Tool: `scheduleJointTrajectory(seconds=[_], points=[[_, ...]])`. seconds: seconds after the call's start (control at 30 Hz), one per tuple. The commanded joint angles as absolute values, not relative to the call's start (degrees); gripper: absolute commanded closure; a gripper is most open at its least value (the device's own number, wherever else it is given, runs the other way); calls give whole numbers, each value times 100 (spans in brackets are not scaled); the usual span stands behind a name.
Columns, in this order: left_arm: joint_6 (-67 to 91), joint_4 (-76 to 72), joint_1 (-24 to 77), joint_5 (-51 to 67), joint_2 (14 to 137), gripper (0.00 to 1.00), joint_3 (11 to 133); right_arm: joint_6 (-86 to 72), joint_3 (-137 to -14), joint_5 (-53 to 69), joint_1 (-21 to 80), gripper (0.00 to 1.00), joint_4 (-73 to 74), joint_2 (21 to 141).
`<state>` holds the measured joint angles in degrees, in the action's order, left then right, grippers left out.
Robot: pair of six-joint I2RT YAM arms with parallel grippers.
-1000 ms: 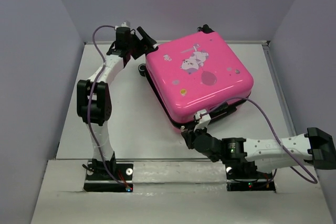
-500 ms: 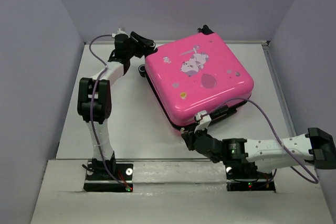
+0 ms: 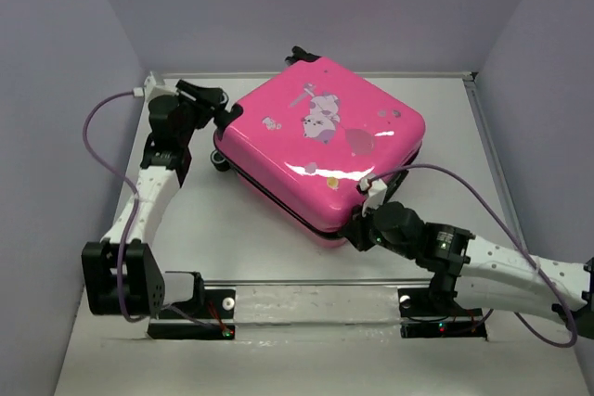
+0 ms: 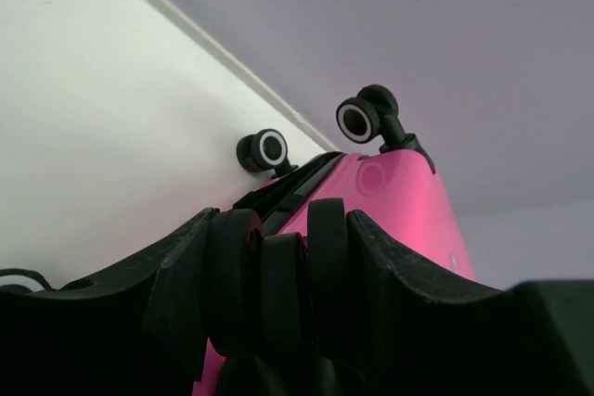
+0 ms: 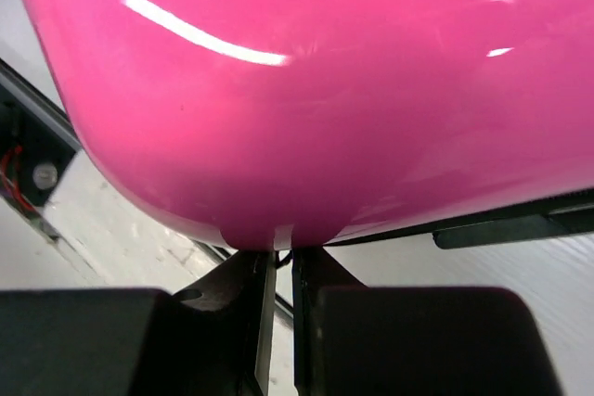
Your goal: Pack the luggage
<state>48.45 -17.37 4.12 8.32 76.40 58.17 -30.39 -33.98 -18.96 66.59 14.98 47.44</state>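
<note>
Step in hand, as I judge: turning closed luggage. Luggage (image 3: 320, 150) lies closed, skewed on counter (image 3: 232, 229). Right end effector (image 5: 277, 266) sits at its near corner, fingers almost together; pinched item too small to tell, possibly zip pull. Left end effector (image 3: 209, 104) touches wheel corner; I cannot tell its grip. Next move calls for more turning of luggage.

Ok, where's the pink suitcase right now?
In the top view the luggage lies flat in the middle of the table, the left end effector at its left corner and the right end effector at its near edge.
</note>
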Motion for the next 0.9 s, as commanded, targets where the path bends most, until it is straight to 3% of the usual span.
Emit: scheduleJointTrajectory(seconds=[0.0, 0.27, 0.33, 0.37, 0.4, 0.53, 0.67, 0.87], points=[[4745, -1678, 545, 1240, 6199, 94, 4050, -2092, -4456, -1785, 6038, 93, 895, 4509], [5080, -1776, 554, 1099, 4791, 94, 2137, -3321, -2840, -1300, 6038, 93, 1045, 4088], [5124, -1653, 545, 942, 4483, 86, 2065, -3471, -2742, -1739, 6038, 93, 1282, 3745], [5002, -1452, 545, 845, 4352, 73, 2135, -3480, -2873, -2071, 6038, 93, 1623, 3640], [4957, -1346, 545, 661, 4298, 73, 2249, -3498, -2978, -2292, 6038, 93, 1817, 3491], [5290, -1616, 519, 1185, 4473, 94, 2908, -3288, -3585, -3084, 5968, 93, 2347, 3445], [5976, -2170, 519, 1977, 4904, 94, 3409, -2516, -4498, -3164, 5749, 93, 2066, 4156], [6065, -1637, 519, 2408, 4931, 94, 4543, -1538, -6599, -3041, 5678, 93, 2258, 4650]])
